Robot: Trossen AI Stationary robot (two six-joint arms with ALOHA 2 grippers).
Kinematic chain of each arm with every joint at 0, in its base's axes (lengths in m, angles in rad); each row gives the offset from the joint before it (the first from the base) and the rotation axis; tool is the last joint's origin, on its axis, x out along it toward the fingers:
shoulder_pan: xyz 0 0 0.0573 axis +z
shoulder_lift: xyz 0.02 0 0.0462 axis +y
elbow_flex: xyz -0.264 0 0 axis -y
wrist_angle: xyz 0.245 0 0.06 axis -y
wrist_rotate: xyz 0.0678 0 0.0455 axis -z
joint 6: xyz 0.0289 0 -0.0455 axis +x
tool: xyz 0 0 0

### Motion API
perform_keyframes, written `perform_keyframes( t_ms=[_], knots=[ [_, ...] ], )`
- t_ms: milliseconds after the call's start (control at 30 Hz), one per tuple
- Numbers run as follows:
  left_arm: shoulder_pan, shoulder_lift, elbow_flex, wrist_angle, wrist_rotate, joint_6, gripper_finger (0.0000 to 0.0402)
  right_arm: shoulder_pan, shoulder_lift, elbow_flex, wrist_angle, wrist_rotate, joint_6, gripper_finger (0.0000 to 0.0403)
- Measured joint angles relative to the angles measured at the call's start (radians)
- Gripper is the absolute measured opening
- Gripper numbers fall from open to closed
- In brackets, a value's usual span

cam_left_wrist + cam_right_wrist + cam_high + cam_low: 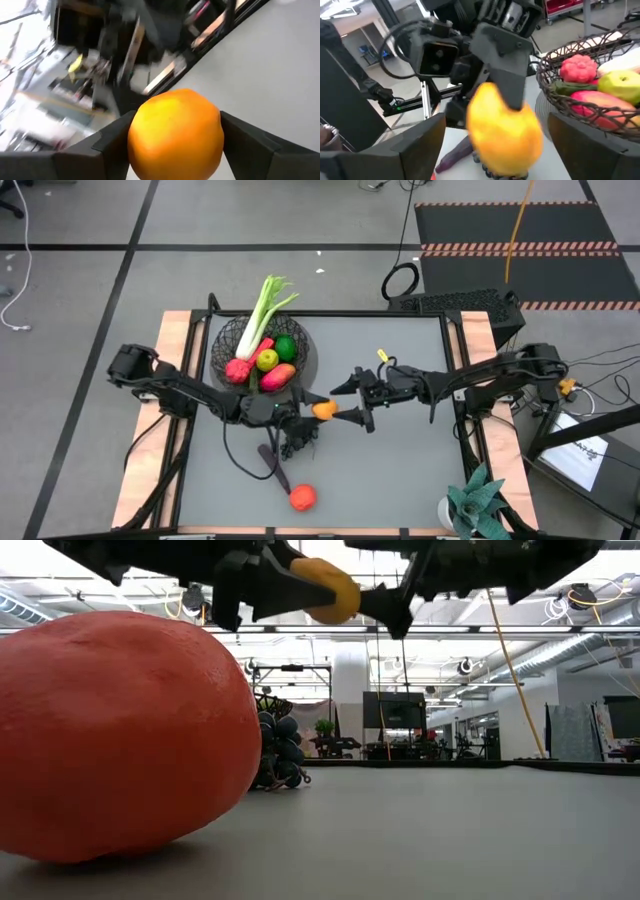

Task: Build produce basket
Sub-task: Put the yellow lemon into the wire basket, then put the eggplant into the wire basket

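The black wire basket [232, 340] stands at the table's far left. It holds the leek [262, 308], lime [285, 347], apple [267, 359], mango [278, 376] and a pink-red fruit [238, 369]. My left gripper [318, 408] is over the table's middle, shut on the orange [324, 409], which also shows high in the low view [325, 590]. My right gripper [352, 402] faces it from the right, open. Its fingers stand on either side of the orange [505, 130] without touching it. Grapes [298, 442], the dark eggplant [270, 460] and a red-orange round fruit [302, 497] lie on the table. My left gripper pinches the orange between its two fingers [110, 142], one on each side of the fruit [137, 140]. The fingers come about level from the table's left. The orange is lifted clear of the table, and its far half sticks out past the fingertips toward the right gripper.
A spiky teal-green plant [480, 505] stands at the near right corner. The grapes [278, 755] and the red-orange fruit [120, 740] lie below and nearer than the two grippers. The right half of the grey table [420, 470] holds nothing but the arm above it.
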Motion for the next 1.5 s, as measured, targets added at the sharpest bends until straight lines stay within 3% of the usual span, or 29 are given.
perform_keyframes(
  t_ms=[200,433,600,733,900,1200,1500],
  knots=[
    [-0.009,-0.097,0.000,-0.137,-0.278,-0.072,0.0250,0.003,-0.157,0.000,-0.166,0.030,-0.012,0.0343],
    [0.081,-0.216,-0.005,-0.451,-0.567,-0.329,0.0272,0.048,-0.238,0.000,-0.346,0.261,-0.068,0.0341],
    [0.215,-0.269,-0.042,-0.702,-0.548,-0.617,0.0267,0.052,-0.237,0.000,-0.366,0.291,-0.086,0.0341],
    [0.309,-0.268,-0.064,-0.730,-0.404,-0.791,0.0265,0.053,-0.232,0.000,-0.376,0.291,-0.084,0.0341],
    [0.356,-0.268,-0.064,-0.727,-0.290,-0.846,0.0299,0.053,-0.219,-0.001,-0.386,0.292,-0.079,0.0341],
    [0.279,-0.328,-0.053,-0.746,-0.308,-0.863,0.0379,0.059,-0.216,0.000,-0.372,0.314,-0.057,0.0341],
    [0.054,-0.438,-0.019,-0.742,-0.285,-0.904,0.0348,0.070,-0.209,0.000,-0.386,0.315,-0.048,0.0341]
  ],
)
